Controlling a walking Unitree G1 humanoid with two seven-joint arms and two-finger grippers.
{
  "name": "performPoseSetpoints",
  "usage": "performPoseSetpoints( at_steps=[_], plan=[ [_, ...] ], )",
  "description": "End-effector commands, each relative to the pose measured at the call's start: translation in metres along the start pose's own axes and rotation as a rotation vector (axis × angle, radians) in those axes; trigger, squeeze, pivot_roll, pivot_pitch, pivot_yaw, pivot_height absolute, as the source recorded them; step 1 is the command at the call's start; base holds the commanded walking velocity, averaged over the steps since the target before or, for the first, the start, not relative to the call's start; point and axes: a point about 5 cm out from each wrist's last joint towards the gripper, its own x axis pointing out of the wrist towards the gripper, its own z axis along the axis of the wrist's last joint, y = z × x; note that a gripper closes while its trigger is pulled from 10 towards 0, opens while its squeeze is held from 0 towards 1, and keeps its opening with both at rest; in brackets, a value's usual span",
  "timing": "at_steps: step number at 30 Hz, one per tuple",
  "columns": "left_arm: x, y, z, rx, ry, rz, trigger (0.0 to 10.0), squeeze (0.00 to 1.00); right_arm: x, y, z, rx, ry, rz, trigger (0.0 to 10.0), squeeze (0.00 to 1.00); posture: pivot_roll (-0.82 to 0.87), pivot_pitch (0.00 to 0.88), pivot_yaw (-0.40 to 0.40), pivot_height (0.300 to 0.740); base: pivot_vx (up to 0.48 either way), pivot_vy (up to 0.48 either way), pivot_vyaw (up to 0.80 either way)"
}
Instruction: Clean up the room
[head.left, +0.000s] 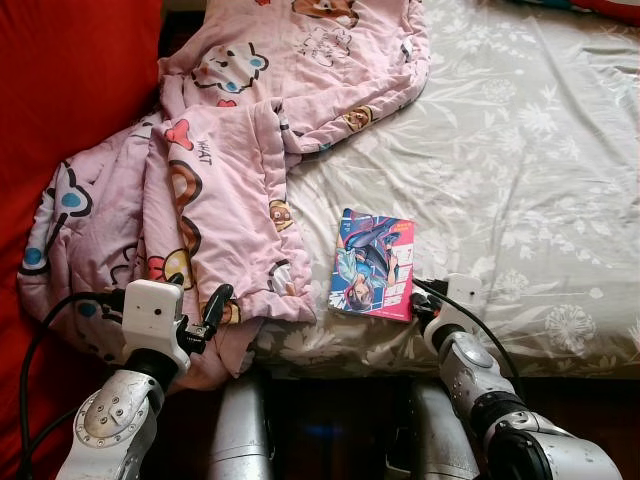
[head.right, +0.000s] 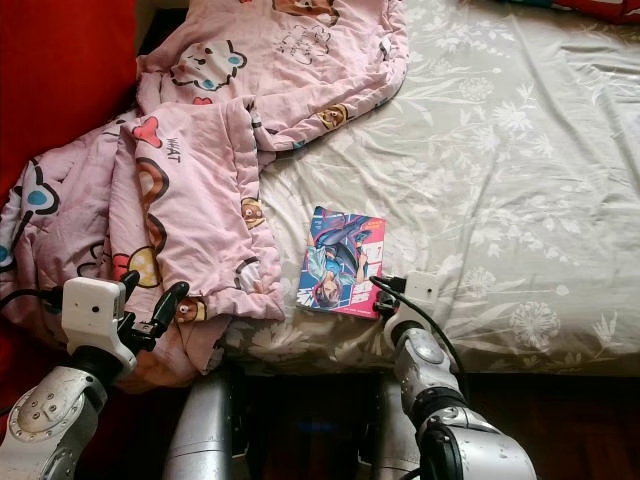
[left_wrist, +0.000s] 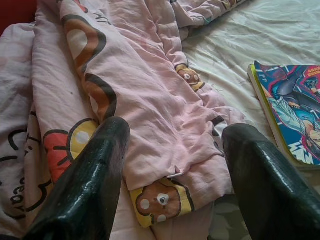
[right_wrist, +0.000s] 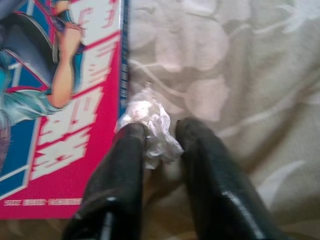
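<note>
I see soft daylight on the bed sheet, brightest at the far side, and it is dark under the bed's front edge where the floor is in shade. The two head pictures are sharp, with small soft shadows in the folds of the pink blanket. My right wrist picture is blurry on the comic book and the crumpled wrapper, and the black fingers in the left wrist picture look shiny and a bit fuzzy.

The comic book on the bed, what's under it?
The comic book lies flat on the grey floral bedsheet. Anything beneath it is covered. Beside its edge, the right pincer grips a crumpled clear wrapper.
</note>
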Motion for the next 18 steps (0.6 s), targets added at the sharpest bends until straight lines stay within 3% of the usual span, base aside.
performPoseSetpoints(
  at_steps=[1,18],
  plan=[
    [-0.0048,0.0004,-0.0033,-0.001,0.024,-0.003,10.0,0.00,-0.0044,-0.0067,-0.0157,0.025,0.050,-0.029,0.0,0.00,0.25,0.316,0.006,0.595,0.000,0.000,0.00],
    [-0.0057,0.0015,-0.0034,0.027,0.036,-0.011,10.0,0.00,-0.0049,0.0010,-0.0197,0.056,0.047,0.022,0.0,0.00,0.26,0.310,0.020,0.595,0.000,0.000,0.00]
  ],
)
